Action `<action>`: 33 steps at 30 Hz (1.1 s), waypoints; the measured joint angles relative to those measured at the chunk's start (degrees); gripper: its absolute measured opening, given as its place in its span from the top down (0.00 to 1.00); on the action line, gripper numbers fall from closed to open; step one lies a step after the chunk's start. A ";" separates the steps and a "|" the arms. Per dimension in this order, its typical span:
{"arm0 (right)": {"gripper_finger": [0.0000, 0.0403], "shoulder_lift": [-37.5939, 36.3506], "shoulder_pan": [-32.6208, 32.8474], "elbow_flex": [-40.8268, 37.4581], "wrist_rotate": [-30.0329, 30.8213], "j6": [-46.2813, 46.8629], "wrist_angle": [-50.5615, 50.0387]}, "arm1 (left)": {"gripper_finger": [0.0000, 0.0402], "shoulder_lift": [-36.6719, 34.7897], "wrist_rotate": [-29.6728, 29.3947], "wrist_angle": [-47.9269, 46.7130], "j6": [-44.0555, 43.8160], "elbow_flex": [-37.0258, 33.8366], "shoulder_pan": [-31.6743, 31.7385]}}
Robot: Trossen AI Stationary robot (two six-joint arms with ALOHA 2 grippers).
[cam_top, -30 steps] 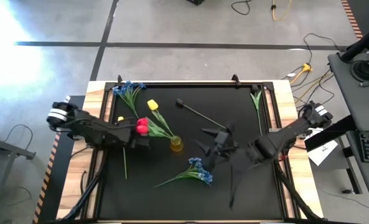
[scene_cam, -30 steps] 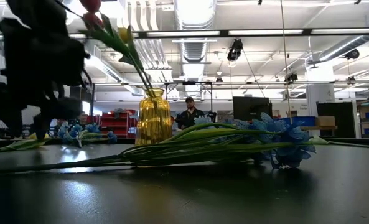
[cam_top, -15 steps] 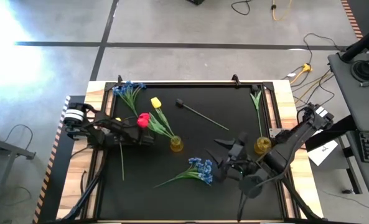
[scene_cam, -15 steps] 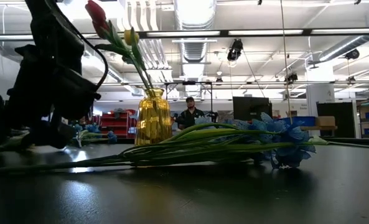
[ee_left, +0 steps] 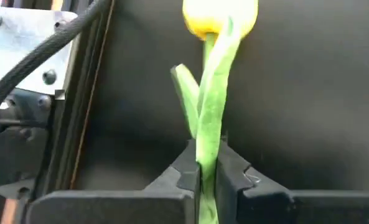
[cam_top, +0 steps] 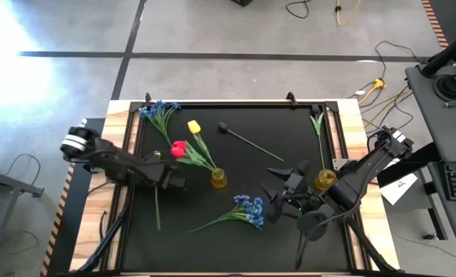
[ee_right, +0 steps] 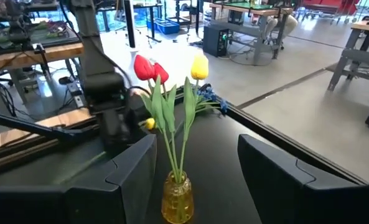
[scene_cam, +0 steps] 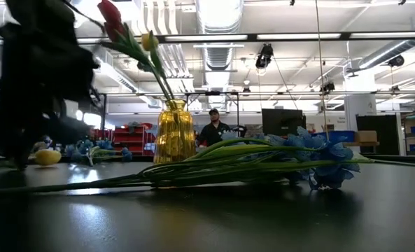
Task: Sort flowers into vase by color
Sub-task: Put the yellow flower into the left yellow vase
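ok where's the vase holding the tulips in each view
high view: vase just left of the mat's centre.
low view: left of centre, behind the lying blue spray.
left wrist view: not in it.
right wrist view: bottom centre.
shared landmark: the red tulips standing in it, also seen in the low and right wrist views.

left tool [ee_left: 200, 180] now clamped on yellow tulip [ee_left: 218, 18], arm shifted

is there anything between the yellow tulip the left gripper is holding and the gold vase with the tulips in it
Nothing visible lies on the mat between them. The left gripper is shut on the yellow tulip just left of the gold vase. The red tulip and its leaves lean out over that side of the vase.
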 joint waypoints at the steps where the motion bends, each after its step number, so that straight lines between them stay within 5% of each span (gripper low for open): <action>1: 0.46 0.00 0.16 0.24 0.00 0.00 -0.03 | 0.99 -1.40 -0.08 -0.08 -0.05 0.00 -1.93; 11: 0.46 0.09 3.26 0.68 -0.58 0.15 1.68 | 1.00 -9.80 -6.47 3.68 0.12 4.89 -28.10; 18: 0.46 1.73 6.37 0.37 -0.60 2.85 2.93 | 1.00 -8.69 -28.08 10.12 13.02 13.90 -43.38; 26: 0.46 9.56 6.98 0.10 -7.69 11.23 10.76 | 1.00 -7.73 -44.92 14.60 32.35 26.21 -43.14; 33: 0.46 12.28 5.82 0.09 -11.68 4.22 30.47 | 1.00 -8.03 -42.01 25.46 62.75 36.79 -38.11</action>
